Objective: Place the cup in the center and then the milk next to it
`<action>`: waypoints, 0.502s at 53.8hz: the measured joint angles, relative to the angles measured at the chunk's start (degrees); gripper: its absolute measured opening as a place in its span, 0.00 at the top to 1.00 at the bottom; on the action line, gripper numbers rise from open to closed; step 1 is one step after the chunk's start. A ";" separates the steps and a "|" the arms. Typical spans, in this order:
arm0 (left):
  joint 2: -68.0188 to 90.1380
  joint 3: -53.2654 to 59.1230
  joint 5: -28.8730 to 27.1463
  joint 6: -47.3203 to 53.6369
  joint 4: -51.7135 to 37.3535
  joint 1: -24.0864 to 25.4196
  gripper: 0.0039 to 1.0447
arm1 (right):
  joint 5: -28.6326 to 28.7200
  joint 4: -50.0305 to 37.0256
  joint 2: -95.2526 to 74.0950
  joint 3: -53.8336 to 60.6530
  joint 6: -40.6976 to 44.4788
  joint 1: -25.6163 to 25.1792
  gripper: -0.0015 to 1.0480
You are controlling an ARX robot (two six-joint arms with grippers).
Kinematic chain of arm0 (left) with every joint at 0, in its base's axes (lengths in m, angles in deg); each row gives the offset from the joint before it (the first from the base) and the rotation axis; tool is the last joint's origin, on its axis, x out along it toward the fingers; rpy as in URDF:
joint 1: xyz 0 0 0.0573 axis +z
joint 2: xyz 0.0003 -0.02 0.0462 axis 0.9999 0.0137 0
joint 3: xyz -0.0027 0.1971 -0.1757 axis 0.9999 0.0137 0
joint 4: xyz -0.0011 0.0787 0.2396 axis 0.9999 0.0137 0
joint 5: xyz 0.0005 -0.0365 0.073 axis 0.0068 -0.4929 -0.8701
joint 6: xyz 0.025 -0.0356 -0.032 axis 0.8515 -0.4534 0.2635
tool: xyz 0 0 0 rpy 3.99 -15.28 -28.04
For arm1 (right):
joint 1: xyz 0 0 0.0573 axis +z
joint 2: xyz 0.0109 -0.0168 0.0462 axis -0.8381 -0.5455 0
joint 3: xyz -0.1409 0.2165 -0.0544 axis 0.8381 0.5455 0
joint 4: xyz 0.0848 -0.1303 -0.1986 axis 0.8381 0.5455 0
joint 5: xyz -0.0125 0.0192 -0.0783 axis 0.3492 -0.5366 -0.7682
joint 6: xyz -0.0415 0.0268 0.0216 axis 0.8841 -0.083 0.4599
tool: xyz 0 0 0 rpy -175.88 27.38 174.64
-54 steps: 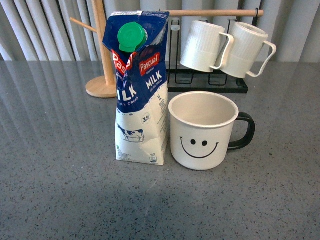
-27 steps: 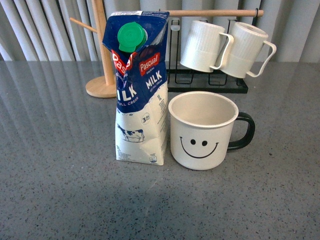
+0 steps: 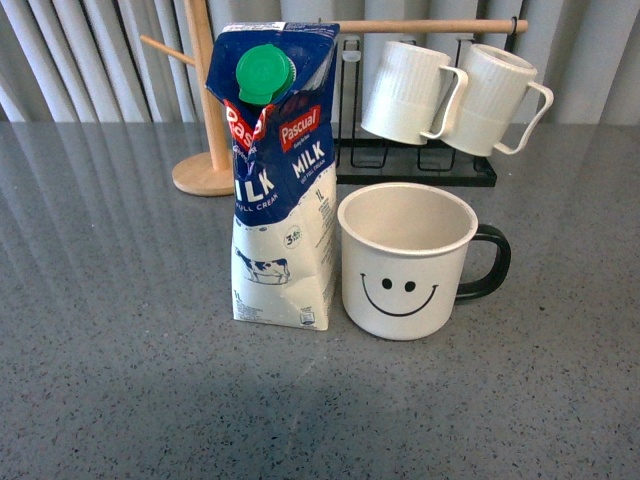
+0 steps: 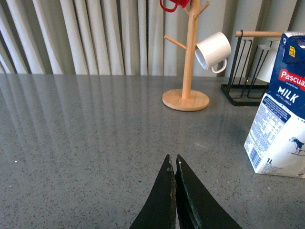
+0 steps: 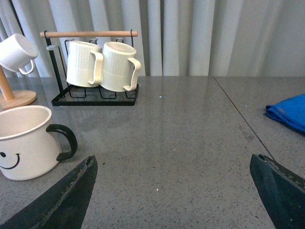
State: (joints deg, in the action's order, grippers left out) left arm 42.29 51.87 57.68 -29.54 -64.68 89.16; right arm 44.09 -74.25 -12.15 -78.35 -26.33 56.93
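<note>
The cup (image 3: 405,262), a cream enamel mug with a black smiley face and black handle, stands upright mid-table in the front view. The milk (image 3: 280,175), a blue-and-white Pascual carton with a green cap, stands upright right next to the cup, on its left. Neither arm shows in the front view. In the left wrist view my left gripper (image 4: 172,158) is shut with nothing in it, hovering over bare table with the milk (image 4: 281,114) off to one side. My right gripper (image 5: 172,160) is open and empty, with the cup (image 5: 26,140) beside one finger.
Behind the pair, a black rack (image 3: 415,165) with a wooden rail carries two white ribbed mugs (image 3: 450,95). A wooden mug tree (image 4: 187,62) holds a white mug and a red one. A blue cloth (image 5: 288,112) lies on the grey table (image 3: 120,350). Curtains hang behind.
</note>
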 joint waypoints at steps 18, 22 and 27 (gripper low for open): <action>0.00 0.00 -0.02 0.00 0.00 0.00 0.36 | 0.00 0.00 0.00 0.00 0.00 0.00 0.06; 0.00 0.00 -0.02 0.00 0.00 0.00 0.19 | 0.00 0.00 0.00 0.00 0.00 0.00 0.06; 0.00 0.00 -0.02 0.02 0.00 0.00 0.05 | 0.00 0.00 0.00 0.00 0.00 0.00 0.06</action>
State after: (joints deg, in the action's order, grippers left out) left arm 42.29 51.87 57.66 -29.52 -64.68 89.16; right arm 44.09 -74.25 -12.15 -78.35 -26.33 56.93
